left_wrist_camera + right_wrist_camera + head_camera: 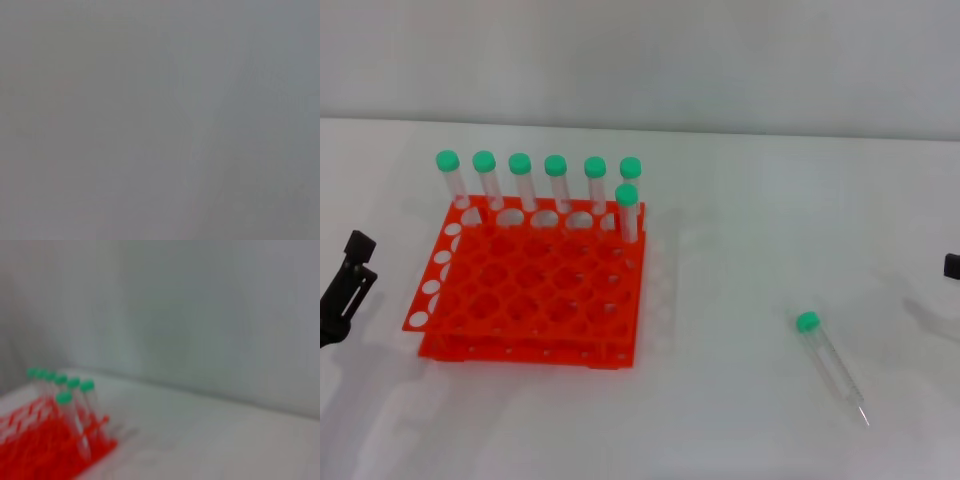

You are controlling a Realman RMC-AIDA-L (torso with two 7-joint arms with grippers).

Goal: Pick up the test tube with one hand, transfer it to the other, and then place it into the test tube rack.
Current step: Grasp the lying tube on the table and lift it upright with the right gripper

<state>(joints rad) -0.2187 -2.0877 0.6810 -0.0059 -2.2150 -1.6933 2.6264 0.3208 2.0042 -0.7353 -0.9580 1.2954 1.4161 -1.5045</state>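
Observation:
The test tube (830, 365) lies flat on the white table at the right, its green cap towards the back and its pointed tip towards the front. The orange test tube rack (525, 348) stands at the left centre and also shows in the right wrist view (42, 452). My left gripper (348, 285) is high at the far left edge, left of the rack and holding nothing. Only a black bit of my right gripper (952, 265) shows at the right edge, behind and to the right of the lying tube. The left wrist view shows only plain grey.
Several green-capped tubes (556, 180) stand along the rack's back row, with one more in front of them at the right corner; they also show in the right wrist view (64, 399). A grey wall rises behind the table (740, 230).

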